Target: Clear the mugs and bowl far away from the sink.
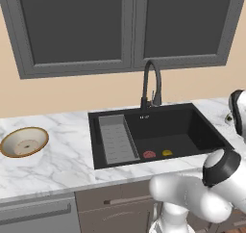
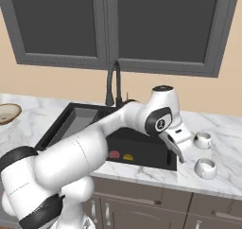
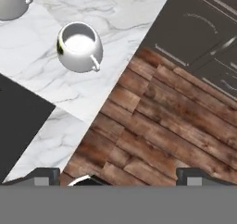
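While your tool (image 2: 182, 150) hangs released near the worktop's (image 2: 222, 128) front edge, centre it over the nearer mug (image 2: 205, 168) before descending.

Two white mugs (image 2: 205, 168) (image 2: 202, 139) upright right of sink (image 2: 118, 143); bowl (image 1: 24, 141) far left.

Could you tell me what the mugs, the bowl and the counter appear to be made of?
Both mugs: likely glazed ceramic, glossy white with bright highlights. Bowl: probably glazed stoneware, orange-brown rim, cream inside. Counter: polished marble look, white with grey veins.
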